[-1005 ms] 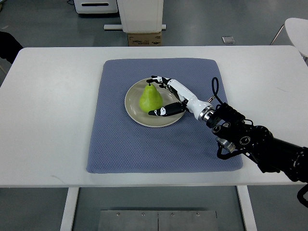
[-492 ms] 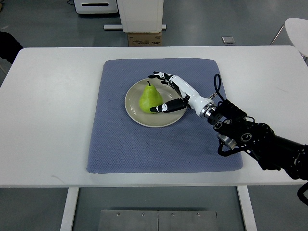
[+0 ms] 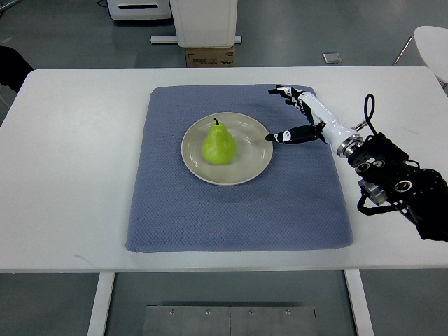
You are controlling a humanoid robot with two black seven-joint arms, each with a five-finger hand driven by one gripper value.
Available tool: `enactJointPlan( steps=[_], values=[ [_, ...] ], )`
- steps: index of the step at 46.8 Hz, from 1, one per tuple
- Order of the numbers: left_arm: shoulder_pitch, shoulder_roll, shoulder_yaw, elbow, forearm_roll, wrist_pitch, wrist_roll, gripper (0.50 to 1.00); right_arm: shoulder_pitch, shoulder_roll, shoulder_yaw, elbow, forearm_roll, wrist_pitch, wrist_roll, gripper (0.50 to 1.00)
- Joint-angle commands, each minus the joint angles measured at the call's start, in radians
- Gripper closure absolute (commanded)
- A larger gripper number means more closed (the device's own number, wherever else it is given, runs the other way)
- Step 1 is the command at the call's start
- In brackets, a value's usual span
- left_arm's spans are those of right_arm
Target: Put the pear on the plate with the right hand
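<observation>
Hovering beside the plate (image 3: pixel 260 162), right hand (image 3: pixel 297 115) has fingers spread, holding nothing, clear of the pear (image 3: pixel 219 145). Pear stands upright on the plate, on the blue mat (image 3: pixel 175 210) on the worktop (image 3: pixel 70 175). Placement looks done; next: pull the arm away.

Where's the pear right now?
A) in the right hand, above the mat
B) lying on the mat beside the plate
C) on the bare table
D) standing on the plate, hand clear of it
D: the pear stands upright on the plate, and the right hand is open off to the side over the mat.
</observation>
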Motion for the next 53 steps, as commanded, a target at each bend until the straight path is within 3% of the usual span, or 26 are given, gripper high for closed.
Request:
enactJointPlan(
  steps=[1, 18, 36, 53],
  values=[
    [0.0, 0.0, 0.0, 0.0, 0.0, 0.0, 0.0, 0.5, -0.002, -0.012, 0.018, -0.005, 0.036, -0.002, 0.0, 0.515],
    [0.0, 0.0, 0.0, 0.0, 0.0, 0.0, 0.0, 0.5, -0.052, 0.02, 0.222, -0.095, 0.109, -0.011, -0.117, 0.513],
    [0.0, 0.0, -0.001, 0.0, 0.0, 0.0, 0.0, 0.5, -0.063, 0.065, 0.448, -0.106, 0.194, -0.015, -0.282, 0.5],
    [0.0, 0.0, 0.0, 0.0, 0.0, 0.0, 0.0, 0.5, -0.082, 0.14, 0.595, -0.129, 0.192, -0.017, -0.284, 0.5]
  ],
)
